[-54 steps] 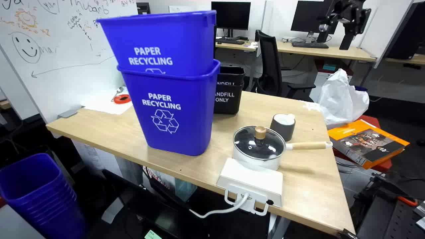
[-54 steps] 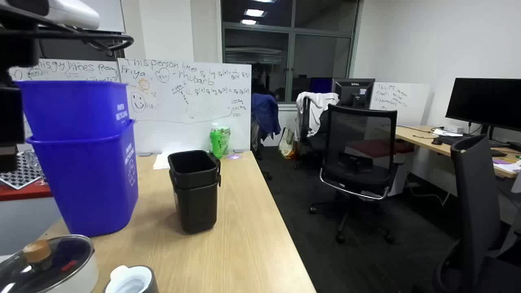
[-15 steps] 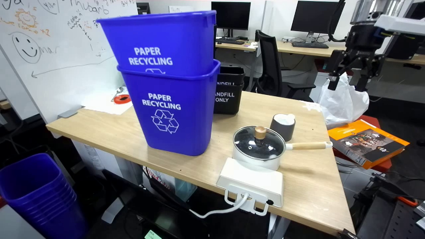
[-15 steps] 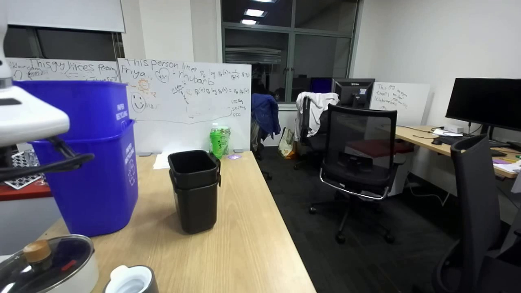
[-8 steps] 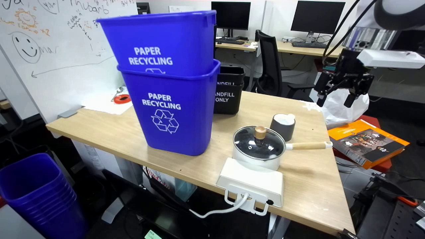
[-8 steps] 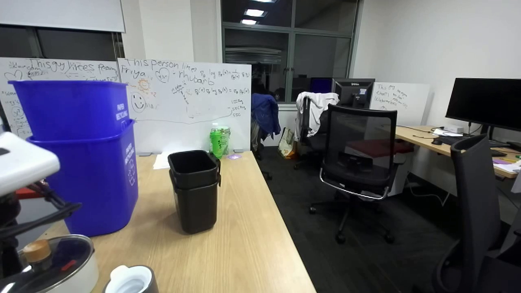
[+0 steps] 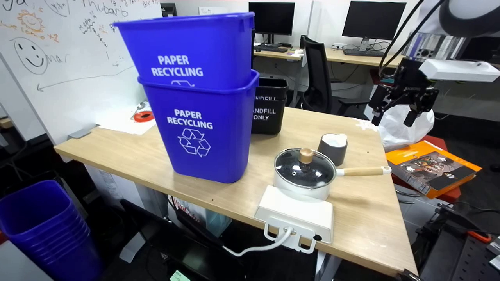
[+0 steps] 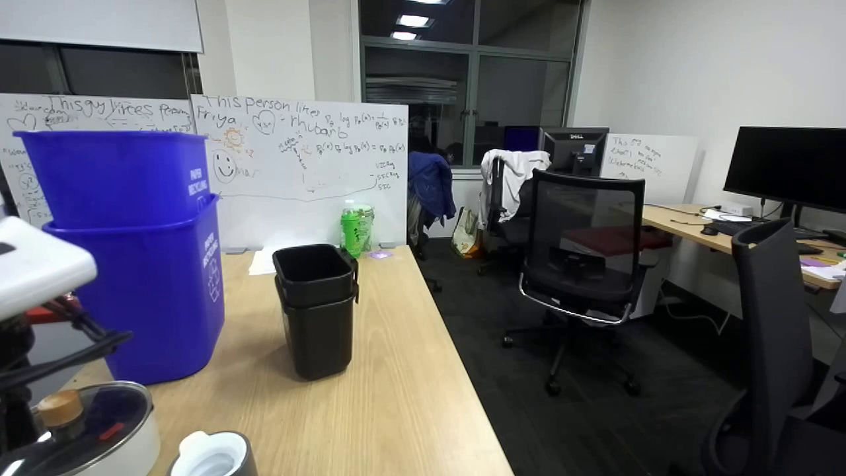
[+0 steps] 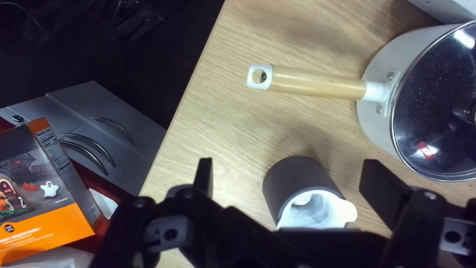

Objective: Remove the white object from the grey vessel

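The grey vessel (image 7: 333, 154) stands upright on the table beside the saucepan, and it also shows in the wrist view (image 9: 299, 178). The white object (image 7: 334, 139) sits inside it as a hollow liner with a rounded tab over the rim; in the wrist view the tab (image 9: 346, 210) points right. Both are partly cut off at the bottom in an exterior view, where the white object (image 8: 215, 456) shows. My gripper (image 7: 393, 119) is open and empty, above and apart from the vessel. In the wrist view the vessel appears between the gripper's fingers (image 9: 288, 169), its near rim hidden.
A lidded white saucepan (image 7: 304, 175) stands close to the vessel, its wooden handle (image 7: 361, 171) reaching toward the table edge. A white box (image 7: 295, 212) is in front. Stacked blue bins (image 7: 207, 128) and black bins (image 7: 268, 113) stand on the table (image 7: 359, 218). An orange box (image 7: 433, 168) lies beyond the edge.
My gripper has come down from the upper right and moved toward the table and vessel. It has barely moved in the last half second. The vessel and white object have not moved.
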`<state>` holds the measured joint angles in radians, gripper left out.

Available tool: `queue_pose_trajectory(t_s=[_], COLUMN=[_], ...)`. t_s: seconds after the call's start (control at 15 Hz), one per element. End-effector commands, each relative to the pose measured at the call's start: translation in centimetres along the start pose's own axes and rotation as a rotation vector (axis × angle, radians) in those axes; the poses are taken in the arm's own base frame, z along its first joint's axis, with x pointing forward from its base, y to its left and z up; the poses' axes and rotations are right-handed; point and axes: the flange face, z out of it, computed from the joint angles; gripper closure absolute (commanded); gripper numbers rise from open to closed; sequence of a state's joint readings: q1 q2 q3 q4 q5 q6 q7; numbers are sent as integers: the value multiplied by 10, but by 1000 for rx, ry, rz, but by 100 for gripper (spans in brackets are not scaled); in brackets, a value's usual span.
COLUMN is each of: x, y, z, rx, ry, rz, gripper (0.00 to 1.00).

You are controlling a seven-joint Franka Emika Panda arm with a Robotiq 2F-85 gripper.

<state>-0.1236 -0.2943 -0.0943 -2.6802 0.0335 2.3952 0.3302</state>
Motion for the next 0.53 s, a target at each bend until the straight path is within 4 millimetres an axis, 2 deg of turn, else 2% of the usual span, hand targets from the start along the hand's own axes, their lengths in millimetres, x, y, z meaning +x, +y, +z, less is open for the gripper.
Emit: queue_pose_trajectory(t_s=[0.0,0.27,0.47], x=[0,0,1], y=[0,-5,-7], z=[1,9,25], rx=[-5,26,31], ry=[12,75,147], rz=[-26,-181,-293], gripper=[0,0,0])
